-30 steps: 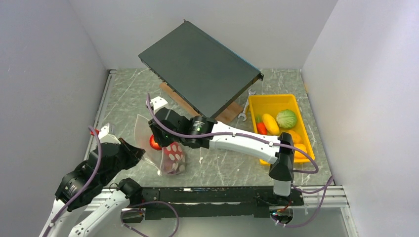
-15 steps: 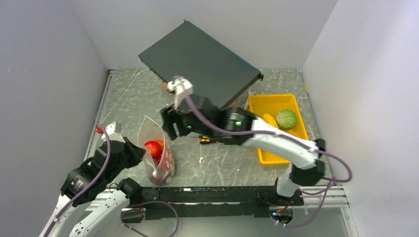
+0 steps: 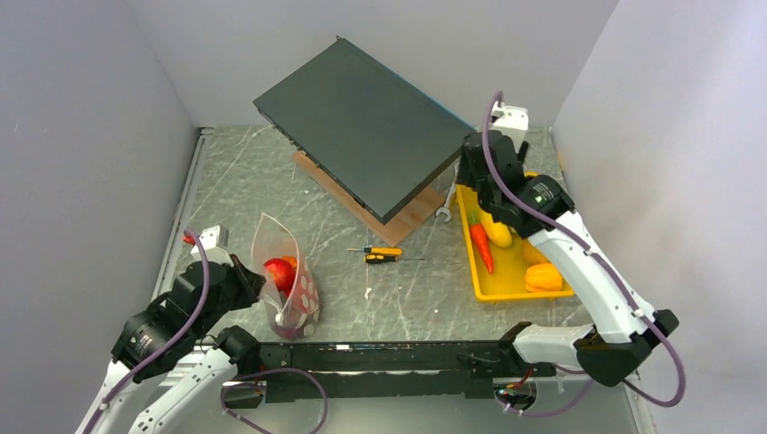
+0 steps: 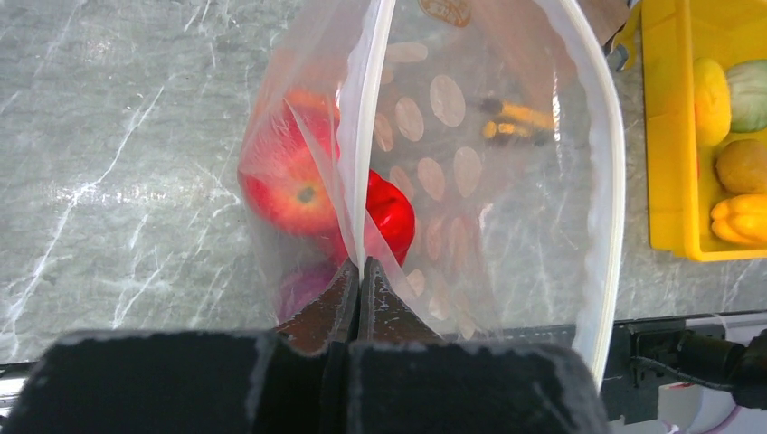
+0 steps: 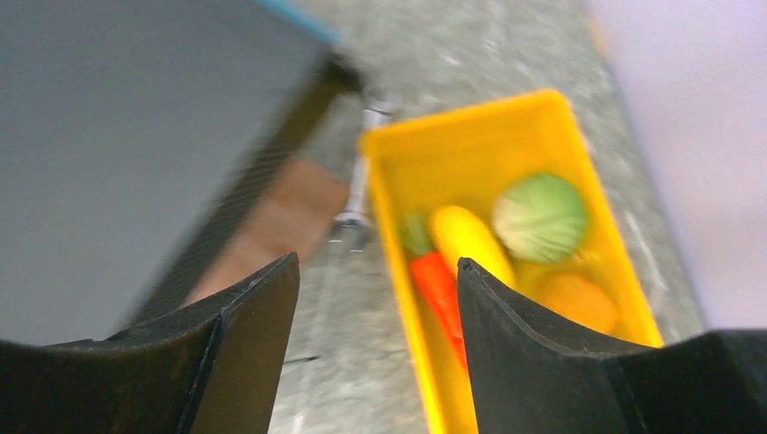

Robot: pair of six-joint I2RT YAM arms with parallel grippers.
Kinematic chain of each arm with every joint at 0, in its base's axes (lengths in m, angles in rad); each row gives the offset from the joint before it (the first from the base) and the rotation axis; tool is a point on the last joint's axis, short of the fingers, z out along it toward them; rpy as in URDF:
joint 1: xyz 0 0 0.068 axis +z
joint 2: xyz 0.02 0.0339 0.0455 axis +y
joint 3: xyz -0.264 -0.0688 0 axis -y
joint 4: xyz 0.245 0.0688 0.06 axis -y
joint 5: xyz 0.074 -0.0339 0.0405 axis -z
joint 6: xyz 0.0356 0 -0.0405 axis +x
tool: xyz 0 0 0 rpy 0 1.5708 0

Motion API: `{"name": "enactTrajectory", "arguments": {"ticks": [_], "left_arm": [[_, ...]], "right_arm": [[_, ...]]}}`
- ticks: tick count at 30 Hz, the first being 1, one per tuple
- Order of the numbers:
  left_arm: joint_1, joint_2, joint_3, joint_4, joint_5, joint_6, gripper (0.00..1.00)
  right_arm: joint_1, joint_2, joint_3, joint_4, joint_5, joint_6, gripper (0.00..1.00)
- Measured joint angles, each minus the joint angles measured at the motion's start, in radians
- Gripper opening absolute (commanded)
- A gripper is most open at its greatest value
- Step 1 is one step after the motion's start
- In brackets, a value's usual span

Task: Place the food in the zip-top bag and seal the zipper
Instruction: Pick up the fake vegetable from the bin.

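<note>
The zip-top bag (image 3: 289, 294) stands open-mouthed at the front left, with red food (image 3: 279, 271) and a purple piece (image 4: 303, 285) inside. My left gripper (image 4: 359, 267) is shut on the bag's near edge, on the whitish zipper (image 4: 369, 117). My right gripper (image 5: 375, 264) is open and empty. It hovers over the far left end of the yellow tray (image 3: 506, 289). The tray holds a carrot (image 5: 440, 287), a yellow piece (image 5: 466, 237), a green cabbage (image 5: 541, 217) and an orange piece (image 5: 579, 303). The right arm hides the cabbage from the top camera.
A large dark slab (image 3: 366, 122) leans on a wooden block (image 3: 402, 221) at the back. A yellow-handled screwdriver (image 3: 384, 254) lies mid-table and a wrench (image 3: 445, 206) lies beside the tray. Walls close in on three sides.
My right gripper moved away from the bag, opened and swung right to the tray. The bag went from lying to standing in my left gripper.
</note>
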Motion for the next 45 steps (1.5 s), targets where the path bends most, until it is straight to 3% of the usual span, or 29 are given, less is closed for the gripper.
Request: {"name": "enactTrajectory", "arguments": {"ticks": [4,8,15,18,21,23,34,45], "left_arm": [[0.0,-0.018,-0.027,0.005,0.0,0.034,0.0],[0.0,-0.03,-0.035,0.007,0.001,0.056,0.0],[0.0,-0.044,-0.043,0.017,0.002,0.068,0.0],[0.0,-0.061,-0.048,0.021,0.005,0.068,0.0],[0.0,-0.068,-0.049,0.022,0.006,0.068,0.0],[0.0,-0.068,-0.05,0.023,0.01,0.068,0.0],[0.0,-0.068,-0.053,0.028,0.019,0.068,0.0],[0.0,-0.068,-0.053,0.028,0.028,0.067,0.0]], "right_arm": [[-0.235,-0.031,-0.164,-0.004,-0.016,0.043,0.64],[-0.467,-0.164,-0.359,0.018,-0.089,0.098,0.62],[-0.725,-0.286,-0.571,0.095,-0.207,0.201,0.63],[-0.753,-0.24,-0.618,0.094,-0.206,0.275,0.72],[-0.752,-0.198,-0.645,0.069,-0.188,0.363,0.92],[-0.755,-0.183,-0.658,0.04,-0.159,0.43,0.98],[-0.799,-0.19,-0.75,-0.002,-0.071,0.567,0.97],[-0.914,-0.168,-0.864,0.112,-0.163,0.517,0.97]]}}
